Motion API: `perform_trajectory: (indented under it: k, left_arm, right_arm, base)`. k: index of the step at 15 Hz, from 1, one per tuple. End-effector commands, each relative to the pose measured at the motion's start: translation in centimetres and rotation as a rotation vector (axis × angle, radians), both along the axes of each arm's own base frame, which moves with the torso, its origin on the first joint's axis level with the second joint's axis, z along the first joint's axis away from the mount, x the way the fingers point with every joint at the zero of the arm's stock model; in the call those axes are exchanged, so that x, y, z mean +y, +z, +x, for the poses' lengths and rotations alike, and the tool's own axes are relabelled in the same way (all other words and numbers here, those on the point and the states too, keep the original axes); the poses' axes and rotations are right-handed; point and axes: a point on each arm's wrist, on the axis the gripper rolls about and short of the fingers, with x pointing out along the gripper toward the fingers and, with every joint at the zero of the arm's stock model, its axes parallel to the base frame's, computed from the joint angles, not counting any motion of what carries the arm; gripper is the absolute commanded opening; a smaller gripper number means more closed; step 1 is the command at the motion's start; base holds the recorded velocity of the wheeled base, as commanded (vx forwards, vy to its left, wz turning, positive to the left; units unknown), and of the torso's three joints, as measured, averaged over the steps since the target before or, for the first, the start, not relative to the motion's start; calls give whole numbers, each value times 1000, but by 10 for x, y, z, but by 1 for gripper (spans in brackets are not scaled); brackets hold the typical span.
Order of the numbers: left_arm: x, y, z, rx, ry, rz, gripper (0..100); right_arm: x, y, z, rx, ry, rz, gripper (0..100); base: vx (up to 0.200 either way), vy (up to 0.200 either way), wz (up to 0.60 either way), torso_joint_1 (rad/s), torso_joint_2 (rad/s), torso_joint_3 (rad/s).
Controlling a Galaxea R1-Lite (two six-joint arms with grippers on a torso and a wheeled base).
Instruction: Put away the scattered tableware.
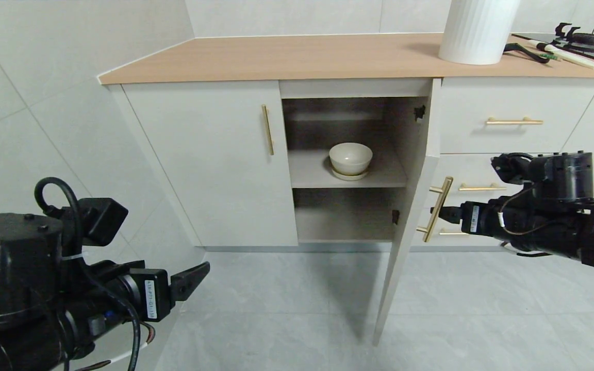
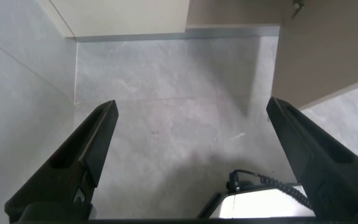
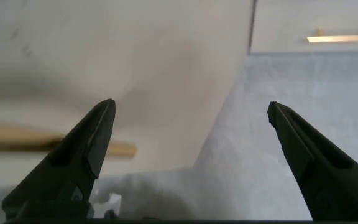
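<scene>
A cream bowl [image 1: 350, 158] rests on a small plate [image 1: 349, 175] on the middle shelf of the open cabinet [image 1: 346, 134]. The cabinet door [image 1: 410, 206] swings out toward me with its gold handle [image 1: 437, 208] facing right. My right gripper [image 1: 439, 212] is level with that handle and close to it. In the right wrist view its fingers [image 3: 190, 106] are open against the door face, with the handle [image 3: 17, 142] off to one side. My left gripper [image 1: 194, 278] hangs low at the left over the floor, open [image 2: 190, 106] and holding nothing.
A tall white ribbed container [image 1: 477, 31] stands on the wooden counter [image 1: 286, 56], with utensils [image 1: 565, 53] and a stove burner [image 1: 591, 38] to its right. Drawers with gold handles [image 1: 513, 121] lie behind the open door. The left cabinet door [image 1: 209, 165] is closed. Grey tiled floor [image 1: 286, 309] lies below.
</scene>
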Motion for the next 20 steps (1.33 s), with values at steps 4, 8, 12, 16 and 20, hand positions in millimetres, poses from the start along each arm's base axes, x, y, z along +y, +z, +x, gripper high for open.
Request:
perform_trajectory:
  k: [4,8,12,16,20]
  left_arm:
    - [0,0,1,-2,1,-3,100]
    - [-3,-3,8,-24,61,21,100]
    - [-5,-7,5,-23,68,85,100]
    - [-3,-12,2,-13,56,117,100]
    - [-3,-11,2,-13,58,116,100]
  right_arm:
    - [20,-17,40,-6,28,-10,100]
    - [27,-18,42,-7,41,-3,100]
    - [27,-21,43,-1,39,-5,100]
    - [28,-26,46,4,36,-3,100]
    - [39,-35,56,-53,3,50,100]
  base:
    - [0,0,0,0,0,0]
    - [0,0,0,0,0,0]
    - [0,0,0,0,0,0]
    - [100,0,0,2,0,0]
    - [200,0,0,0,6,1]
